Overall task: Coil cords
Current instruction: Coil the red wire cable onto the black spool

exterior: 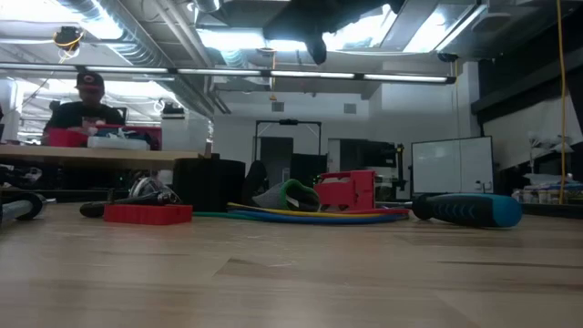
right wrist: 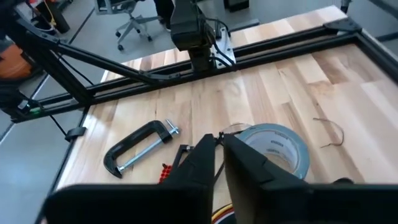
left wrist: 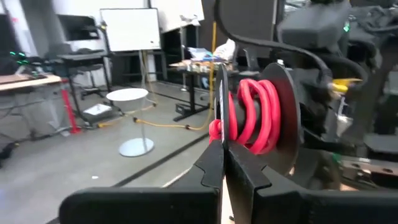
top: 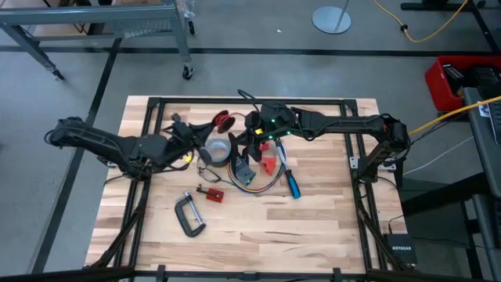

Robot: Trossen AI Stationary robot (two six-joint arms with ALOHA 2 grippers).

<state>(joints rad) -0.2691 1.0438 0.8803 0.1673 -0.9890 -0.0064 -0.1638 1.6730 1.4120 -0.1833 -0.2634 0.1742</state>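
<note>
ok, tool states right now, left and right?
Left tool: closed, holding the red wire spool by its rim.
Right tool: slightly open near the tape roll, nothing visibly held.

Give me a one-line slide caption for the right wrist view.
Right gripper, fingers slightly parted, hovers above a grey tape roll beside a black C-clamp.

Around your light wooden table (top: 313,227) lies a grey concrete floor (top: 258,27), crossed by a yellow cable (top: 427,31). A round white stand base (top: 332,18) sits beyond it, a metal rack (top: 94,23) to one side. Across the room you see a whiteboard (exterior: 451,164), bright ceiling lights (exterior: 273,41), and a person at a desk (exterior: 86,105) (wearing a cap).
</note>
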